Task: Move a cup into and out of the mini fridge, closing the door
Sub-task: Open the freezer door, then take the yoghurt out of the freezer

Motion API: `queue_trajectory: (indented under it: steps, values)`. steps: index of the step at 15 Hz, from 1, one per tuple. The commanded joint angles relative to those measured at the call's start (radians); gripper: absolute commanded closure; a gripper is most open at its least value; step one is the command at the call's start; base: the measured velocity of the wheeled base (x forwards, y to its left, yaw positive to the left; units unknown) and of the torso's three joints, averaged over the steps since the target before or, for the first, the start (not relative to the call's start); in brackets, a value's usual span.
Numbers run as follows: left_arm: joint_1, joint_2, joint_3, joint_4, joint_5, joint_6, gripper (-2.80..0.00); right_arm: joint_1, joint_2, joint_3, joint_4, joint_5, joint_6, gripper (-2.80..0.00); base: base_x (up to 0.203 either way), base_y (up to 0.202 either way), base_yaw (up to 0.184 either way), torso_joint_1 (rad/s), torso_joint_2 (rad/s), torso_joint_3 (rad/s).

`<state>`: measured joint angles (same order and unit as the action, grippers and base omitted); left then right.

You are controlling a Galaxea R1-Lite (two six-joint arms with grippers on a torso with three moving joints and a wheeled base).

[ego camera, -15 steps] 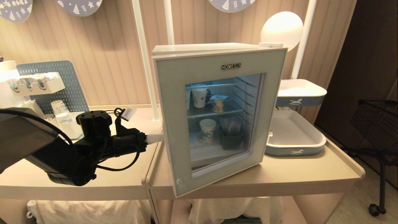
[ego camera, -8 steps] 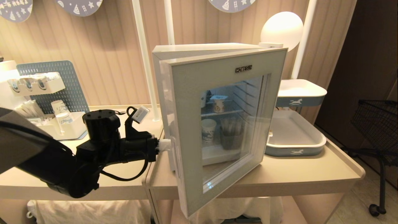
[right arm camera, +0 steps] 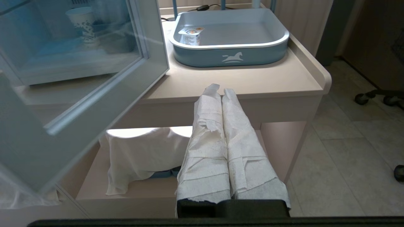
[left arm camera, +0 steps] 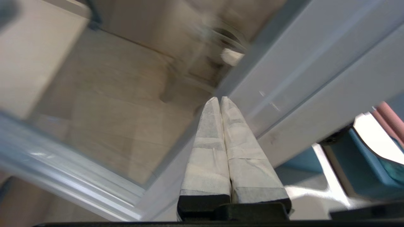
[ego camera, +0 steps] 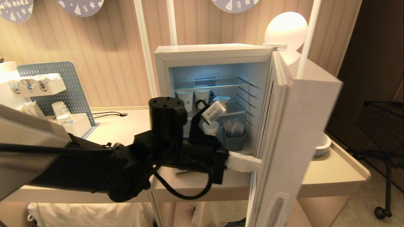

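We find the left gripper (ego camera: 257, 164) clenched on nothing, its closed tips pressed against the inner face of the door (ego camera: 293, 132), which stands wide at 3 o'clock of the mini fridge (ego camera: 208, 52). The right gripper (right arm camera: 221, 90) hangs clenched and empty below the counter. One cup (ego camera: 221, 101) sits on the middle shelf; another (right arm camera: 191, 35) lies in the tray (right arm camera: 230, 53). We judge it light, thin-walled and easily crushed: grip the sides gently, below the foil lid.

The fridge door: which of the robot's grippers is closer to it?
Left. The left gripper is against the door's inner side; the right gripper hangs below table height, clear of it.
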<state>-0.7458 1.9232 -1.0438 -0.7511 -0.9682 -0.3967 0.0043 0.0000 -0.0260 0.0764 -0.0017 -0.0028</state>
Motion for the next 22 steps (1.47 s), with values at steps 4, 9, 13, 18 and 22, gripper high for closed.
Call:
queue_trajectory:
  steps: [4,9,13,18,22]
  values:
    - [-0.184,0.089,-0.127,0.188,0.15,0.09,0.0,0.0,0.002,0.0,0.0,0.0,0.0,0.0,0.0,0.0,0.0,0.0,0.0,0.0]
    - [-0.08,-0.138,0.061,0.208,0.478,0.107,0.0,0.0,0.002,0.0,0.0,0.0,-0.001,0.0,0.0,0.0,0.0,0.0,0.0,0.0]
    - [0.182,-0.604,0.041,0.496,0.755,0.068,0.0,0.0,0.002,-0.001,0.002,0.0,-0.002,0.0,0.0,0.0,0.0,0.0,0.0,0.0]
    - [0.472,-1.296,-0.065,1.099,0.904,0.027,0.0,0.0,0.002,-0.002,0.002,0.0,-0.003,0.0,0.0,0.0,0.0,0.0,0.0,0.0]
    - [0.675,-1.694,0.009,1.413,0.986,0.042,0.0,0.0,0.002,0.0,0.002,0.0,-0.001,0.0,0.0,0.0,0.0,0.0,0.0,0.0]
